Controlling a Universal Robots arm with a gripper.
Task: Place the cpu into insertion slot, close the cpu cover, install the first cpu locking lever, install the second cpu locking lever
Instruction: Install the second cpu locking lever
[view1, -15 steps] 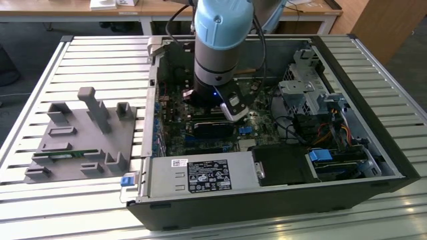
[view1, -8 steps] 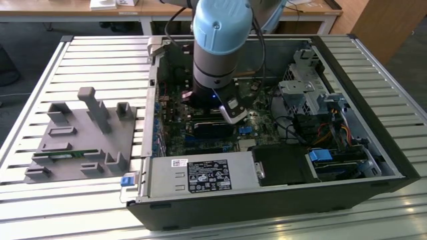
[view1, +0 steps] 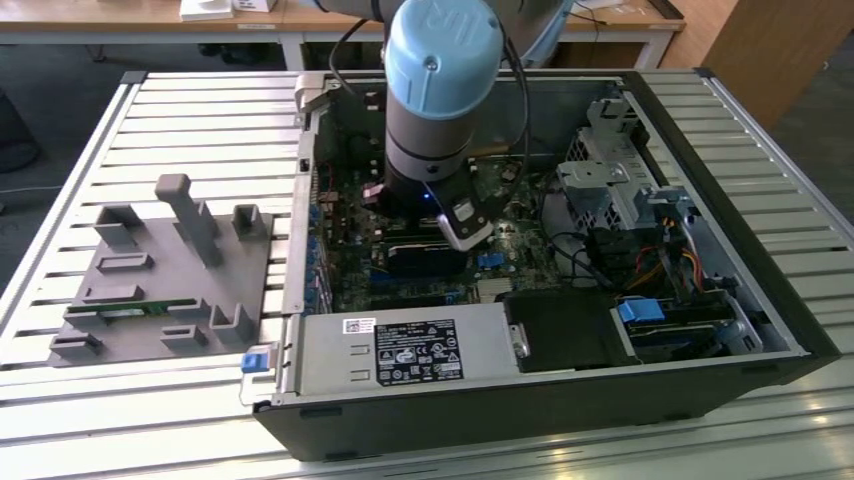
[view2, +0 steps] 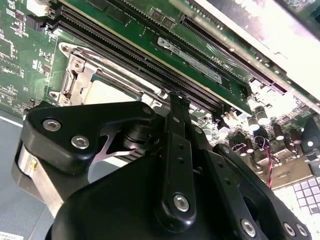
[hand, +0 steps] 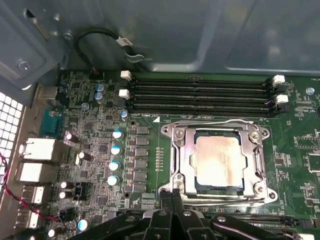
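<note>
In both wrist views the cpu lies flat in the insertion slot, its pale metal top showing through the window of the cpu cover. The cover is folded down over the chip. Thin wire locking levers run along the cover's edges. My gripper is shut, fingertips together at the socket's edge beside one lever's end. I cannot tell whether they touch it. In the exterior view the arm reaches straight down into the open computer case.
Long black memory slots run beside the socket and a row of capacitors stands on its other side. The case holds a power supply and a drive cage. A grey fixture tray sits at the exterior view's left.
</note>
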